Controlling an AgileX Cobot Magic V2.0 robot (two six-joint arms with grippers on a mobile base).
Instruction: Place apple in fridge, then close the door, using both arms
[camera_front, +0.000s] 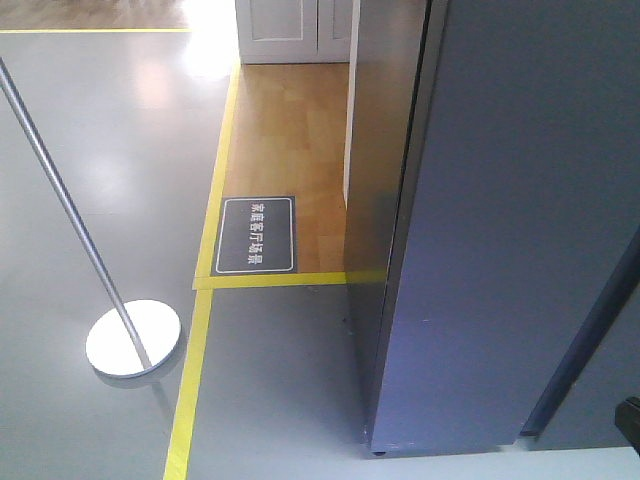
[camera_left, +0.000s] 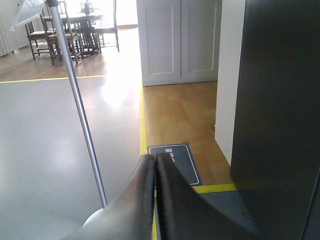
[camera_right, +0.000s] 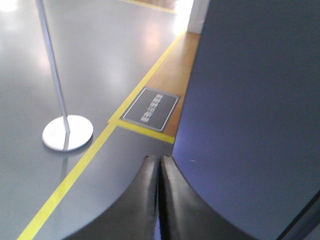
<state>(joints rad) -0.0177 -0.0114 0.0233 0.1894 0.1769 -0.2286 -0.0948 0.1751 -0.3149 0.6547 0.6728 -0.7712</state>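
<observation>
Fridge (camera_front: 520, 220) upright, long axis vertical

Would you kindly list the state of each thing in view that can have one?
Left end effector: shut, empty.
Right end effector: shut, empty.
Fridge: upright, only its dark outside visible; door state unclear.
Cabinet doors: closed.
Pole stand: upright on its round base.
Apple: not visible.
</observation>
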